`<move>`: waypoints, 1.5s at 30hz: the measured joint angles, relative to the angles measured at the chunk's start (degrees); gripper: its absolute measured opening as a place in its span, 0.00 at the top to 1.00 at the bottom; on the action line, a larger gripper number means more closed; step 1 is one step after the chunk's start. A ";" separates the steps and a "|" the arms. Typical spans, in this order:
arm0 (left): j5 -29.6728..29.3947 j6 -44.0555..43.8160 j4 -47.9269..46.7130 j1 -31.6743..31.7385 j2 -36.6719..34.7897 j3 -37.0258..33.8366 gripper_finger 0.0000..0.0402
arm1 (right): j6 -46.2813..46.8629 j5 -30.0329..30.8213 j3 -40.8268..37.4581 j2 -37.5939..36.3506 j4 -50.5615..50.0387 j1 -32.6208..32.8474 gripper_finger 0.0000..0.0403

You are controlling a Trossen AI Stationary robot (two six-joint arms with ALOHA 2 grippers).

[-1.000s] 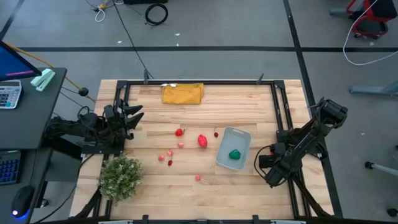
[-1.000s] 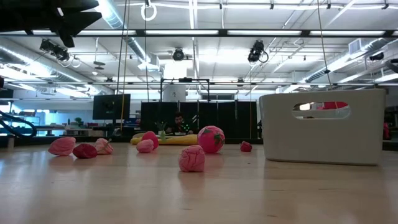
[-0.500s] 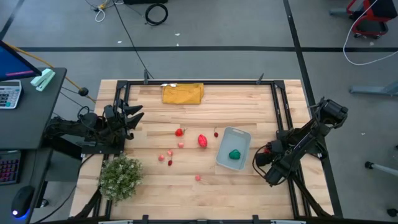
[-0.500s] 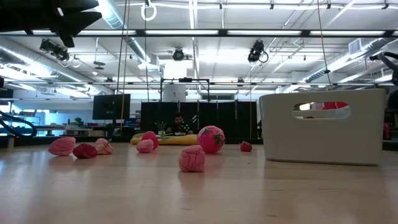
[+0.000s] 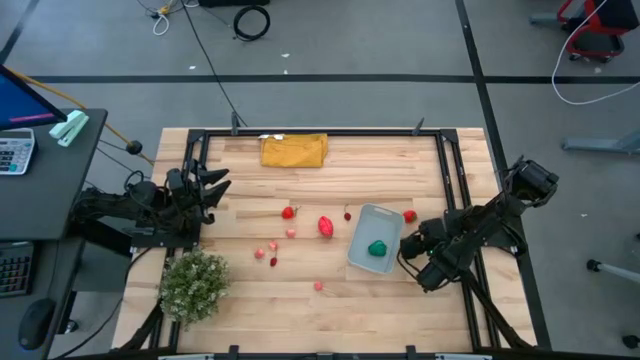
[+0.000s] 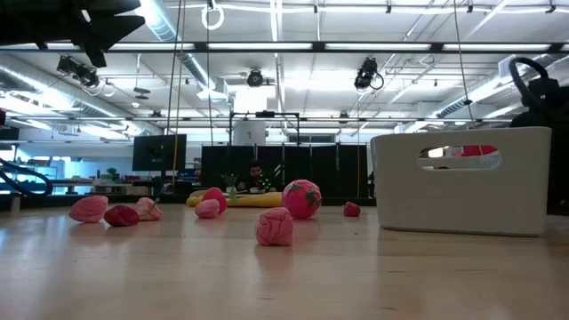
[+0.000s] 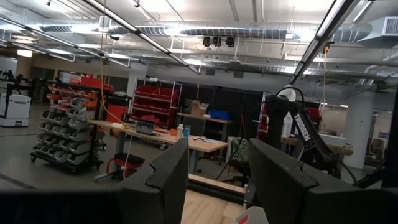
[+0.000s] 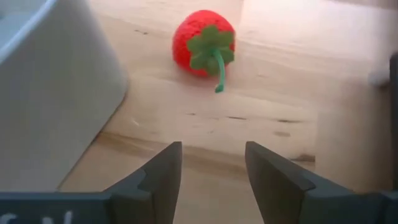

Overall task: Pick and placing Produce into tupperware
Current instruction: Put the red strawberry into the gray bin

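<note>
In the right wrist view, the right gripper (image 8: 208,177) shows two dark fingers parted and empty at the bottom of the frame, aimed at a red toy strawberry (image 8: 204,42) with a green leafy cap, lying on bare wood at upper centre. The pale tupperware (image 8: 43,81) wall fills the left edge, just beside it. The strawberry looks light, small and likely to roll; pinching across its plump middle seems safest. The left gripper (image 7: 217,180), fingers also apart, waits at the table's left edge.

Tupperware (image 8: 50,93) cut off at edge
</note>
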 joint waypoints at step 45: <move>-0.01 4.90 2.01 0.00 0.00 0.00 0.57 | -58.49 -17.42 15.22 -0.07 -10.56 -30.46 0.54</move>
